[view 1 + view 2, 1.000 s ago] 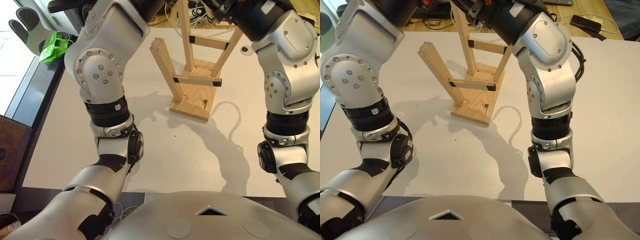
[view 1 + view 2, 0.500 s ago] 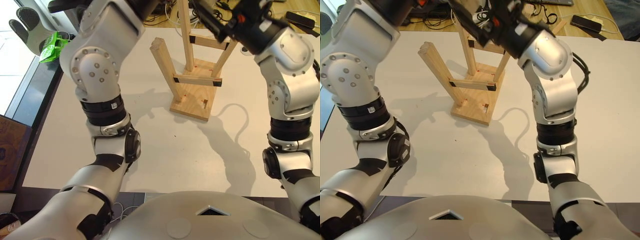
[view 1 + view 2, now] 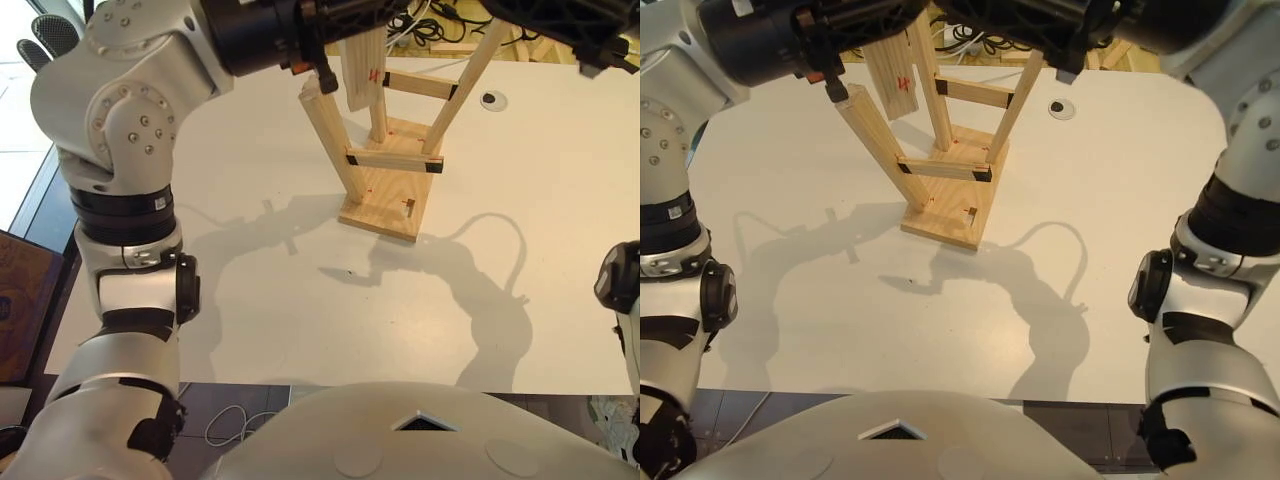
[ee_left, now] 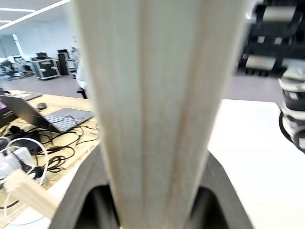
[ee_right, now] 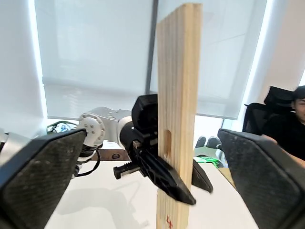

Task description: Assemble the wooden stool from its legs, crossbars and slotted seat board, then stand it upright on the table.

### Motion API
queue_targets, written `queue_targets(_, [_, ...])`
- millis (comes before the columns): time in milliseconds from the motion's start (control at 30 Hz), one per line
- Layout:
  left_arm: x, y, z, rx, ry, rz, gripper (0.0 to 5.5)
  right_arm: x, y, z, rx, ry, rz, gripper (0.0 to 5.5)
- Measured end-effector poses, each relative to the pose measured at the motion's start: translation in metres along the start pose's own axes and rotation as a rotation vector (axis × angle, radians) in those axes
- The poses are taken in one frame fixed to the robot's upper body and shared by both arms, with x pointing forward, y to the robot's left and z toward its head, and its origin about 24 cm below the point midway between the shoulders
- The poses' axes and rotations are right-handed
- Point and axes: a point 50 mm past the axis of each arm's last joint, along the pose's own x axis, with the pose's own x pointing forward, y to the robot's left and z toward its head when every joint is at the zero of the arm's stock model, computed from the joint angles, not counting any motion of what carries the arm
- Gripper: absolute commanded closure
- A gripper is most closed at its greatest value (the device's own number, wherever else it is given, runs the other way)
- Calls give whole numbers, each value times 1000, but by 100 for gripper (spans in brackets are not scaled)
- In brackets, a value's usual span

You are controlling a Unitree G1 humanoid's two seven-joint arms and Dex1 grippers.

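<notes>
Right wrist view has the right gripper (image 5: 153,136) spread wide, a loose leg (image 5: 176,109) upright between its fingers (image 5: 43,181) and clear of both, clamped just beyond by the left gripper (image 5: 164,179), lower end cut off, while the half-built stool (image 3: 385,160) sits upside down on the table (image 3: 300,320) below both.

The left arm (image 3: 130,130) is made of rounded silver-grey shells. Its big joint housing, far back from the gripper, carries a ring of small screws. Farther back still come a black ribbed band with a small white label and a black round joint cap. Close to the left gripper (image 3: 330,72) the forearm turns black, with a small orange spot. The right arm (image 3: 1230,220) has the same silver shells, black bands and black joint disc. The right gripper (image 5: 157,191) has broad, dark fingers (image 5: 43,176) with a fine dotted texture.
</notes>
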Motion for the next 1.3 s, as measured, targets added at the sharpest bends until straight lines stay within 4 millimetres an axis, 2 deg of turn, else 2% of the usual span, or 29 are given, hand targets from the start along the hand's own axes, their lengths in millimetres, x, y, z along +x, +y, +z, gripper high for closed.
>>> queue_targets(200, [4,-15,1,46,42,-155,449,18,-5,11,8,9,111,40])
queue_targets(467, [2,-28,-3,66,78,-233,449,28,-8,5,35,57,158,165])
queue_targets(700, [2,-32,-4,68,84,-241,449,33,-5,1,71,73,184,298])
queue_targets(1000, [4,-32,-6,60,81,-226,449,34,-1,2,66,71,195,436])
queue_targets(1300, [4,-33,-5,57,73,-229,449,34,0,3,69,63,191,444])
